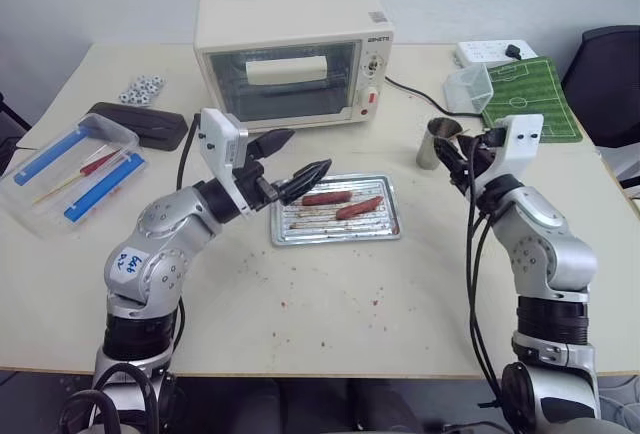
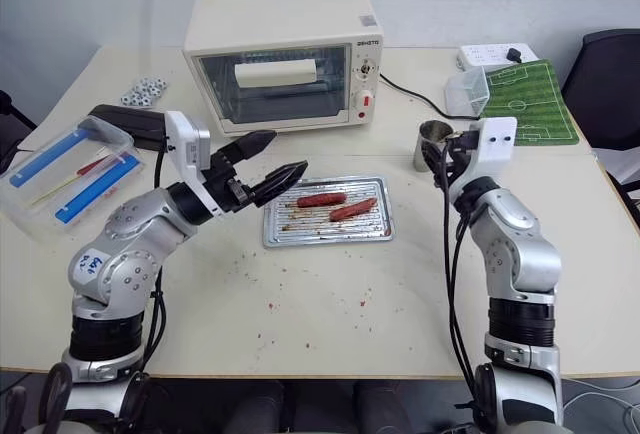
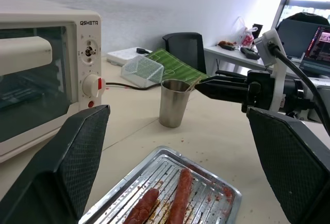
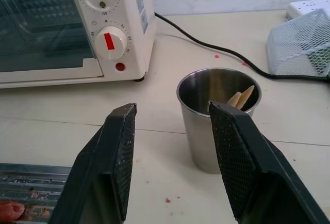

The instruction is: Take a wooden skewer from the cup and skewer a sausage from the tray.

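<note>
The left gripper [image 1: 288, 159] is sitting up in the air by the left end of the tray [image 1: 335, 235]. Its two black fingers are spread wide and holding nothing. Two sausages are lying side by side on the greasy tray: the lighter sausage [image 1: 359, 207] and its darker twin [image 1: 326, 197].

The right gripper [image 4: 172, 157] is pointing at the shiny cup [image 4: 216, 123] from just beside it. Its fingers are about half open, with nothing between them. The cup is standing near the white toaster oven [image 1: 290, 54], off the tray's far right corner. Pale stick tips [image 4: 242, 97] are poking up inside the cup, leaning on its rim. These look like the wooden skewers.

The robot seems to be working on the first step, getting a skewer out of the cup. Next, the right gripper probably needs to line up with one thin stick, close gently on it, and lift it out. The stick is very thin, so it could slip.
</note>
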Controlling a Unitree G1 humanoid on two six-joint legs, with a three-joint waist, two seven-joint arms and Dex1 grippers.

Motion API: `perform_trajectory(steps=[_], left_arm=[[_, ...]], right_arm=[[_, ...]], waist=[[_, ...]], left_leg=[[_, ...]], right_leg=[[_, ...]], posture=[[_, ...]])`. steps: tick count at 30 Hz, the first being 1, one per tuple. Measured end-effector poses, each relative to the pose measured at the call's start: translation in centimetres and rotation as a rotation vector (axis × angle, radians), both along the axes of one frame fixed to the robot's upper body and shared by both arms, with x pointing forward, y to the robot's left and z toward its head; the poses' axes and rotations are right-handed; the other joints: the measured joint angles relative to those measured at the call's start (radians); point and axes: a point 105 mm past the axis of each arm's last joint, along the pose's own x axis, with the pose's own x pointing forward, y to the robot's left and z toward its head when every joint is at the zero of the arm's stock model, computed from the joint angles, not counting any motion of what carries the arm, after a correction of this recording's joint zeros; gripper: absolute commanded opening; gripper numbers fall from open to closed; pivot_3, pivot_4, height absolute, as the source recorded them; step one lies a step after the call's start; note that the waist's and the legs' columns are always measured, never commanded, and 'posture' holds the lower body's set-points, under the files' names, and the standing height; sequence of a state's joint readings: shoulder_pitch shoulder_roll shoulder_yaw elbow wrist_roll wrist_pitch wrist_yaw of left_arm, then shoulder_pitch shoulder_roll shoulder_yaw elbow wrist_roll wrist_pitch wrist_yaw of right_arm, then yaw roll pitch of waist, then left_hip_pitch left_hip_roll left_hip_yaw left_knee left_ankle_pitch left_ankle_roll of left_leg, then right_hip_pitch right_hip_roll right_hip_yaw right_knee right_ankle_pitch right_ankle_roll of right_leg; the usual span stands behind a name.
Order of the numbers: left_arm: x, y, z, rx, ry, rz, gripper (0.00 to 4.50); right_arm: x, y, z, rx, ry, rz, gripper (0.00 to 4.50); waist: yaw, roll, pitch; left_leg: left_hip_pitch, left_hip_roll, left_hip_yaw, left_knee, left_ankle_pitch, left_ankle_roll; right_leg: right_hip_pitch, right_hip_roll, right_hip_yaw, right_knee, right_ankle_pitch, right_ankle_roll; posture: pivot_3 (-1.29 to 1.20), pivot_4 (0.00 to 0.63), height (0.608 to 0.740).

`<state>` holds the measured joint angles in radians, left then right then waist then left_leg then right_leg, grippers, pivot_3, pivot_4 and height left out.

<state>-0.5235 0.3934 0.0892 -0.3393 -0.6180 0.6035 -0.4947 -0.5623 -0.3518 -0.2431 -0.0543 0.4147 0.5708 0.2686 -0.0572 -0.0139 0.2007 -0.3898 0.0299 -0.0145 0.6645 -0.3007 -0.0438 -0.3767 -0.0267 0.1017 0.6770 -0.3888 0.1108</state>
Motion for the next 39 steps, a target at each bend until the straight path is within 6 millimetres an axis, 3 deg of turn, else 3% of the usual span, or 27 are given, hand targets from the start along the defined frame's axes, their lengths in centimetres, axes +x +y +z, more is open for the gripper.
perform_trajectory(steps=[13, 22, 29, 39], left_arm=[[0.0, 0.0, 0.1, -0.002, -0.005, 0.002, 4.5], [0.0, 0.0, 0.1, 0.0, -0.007, 0.0, 4.5], [0.0, -0.1, 0.5, 0.001, -0.019, -0.003, 4.5], [0.0, -0.1, 0.5, 0.002, -0.018, -0.002, 4.5]], right_arm=[[0.2, -0.8, -0.1, -0.026, 0.005, -0.016, 2.28], [1.5, -0.7, 1.3, -0.024, -0.04, -0.014, 2.28], [1.8, -1.0, 0.6, -0.022, -0.027, -0.02, 2.28], [0.7, -1.1, -0.4, -0.036, -0.001, -0.019, 2.28]], waist=[[-0.001, 0.0, 0.0], [-0.001, 0.0, 0.0], [-0.002, 0.0, 0.0], [0.0, 0.0, 0.0]], left_leg=[[0.0, 0.0, 0.0, 0.0, 0.0, 0.0], [0.0, 0.0, 0.0, 0.0, 0.0, 0.0], [0.0, 0.0, 0.0, -0.001, 0.0, 0.0], [0.0, 0.0, 0.0, -0.001, 0.0, 0.0]], right_leg=[[0.0, 0.0, 0.0, 0.0, 0.0, 0.0], [0.0, 0.0, 0.0, -0.001, 0.0, 0.0], [0.0, 0.0, 0.0, -0.002, 0.0, 0.0], [0.0, 0.0, 0.0, -0.002, 0.0, 0.0]], posture=[[0.0, 0.15, 0.74], [0.0, 0.15, 0.74], [0.0, 0.15, 0.74], [0.0, 0.15, 0.74]])
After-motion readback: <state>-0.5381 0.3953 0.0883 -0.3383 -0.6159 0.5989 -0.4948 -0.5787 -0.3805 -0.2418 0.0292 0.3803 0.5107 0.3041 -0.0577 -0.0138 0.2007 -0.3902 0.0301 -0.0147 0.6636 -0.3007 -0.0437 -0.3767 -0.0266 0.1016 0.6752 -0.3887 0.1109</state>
